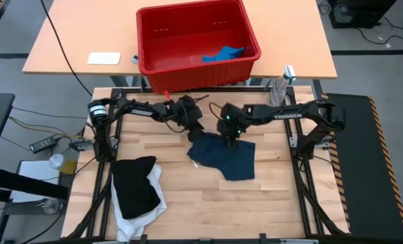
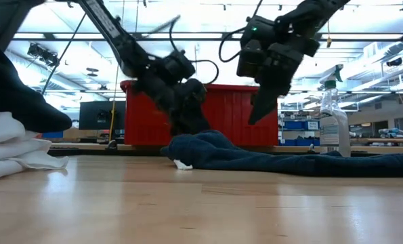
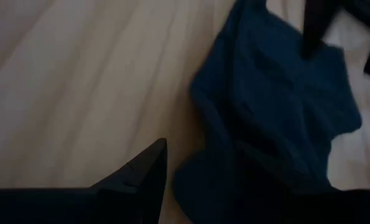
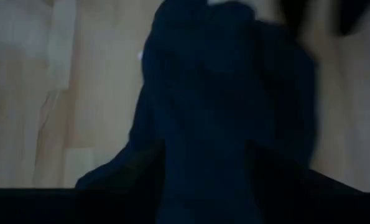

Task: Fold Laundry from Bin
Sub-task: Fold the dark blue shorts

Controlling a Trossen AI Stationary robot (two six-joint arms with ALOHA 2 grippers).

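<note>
High view: red bin (image 1: pixel 187 57) holds small blue garment (image 1: pixel 223 53).

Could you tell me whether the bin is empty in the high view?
No, a small blue garment lies inside the red bin, toward its right side.

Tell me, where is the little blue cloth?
In the high view, the blue cloth lies alone inside the red bin, near its right front corner, on the far table beyond both arms.
</note>
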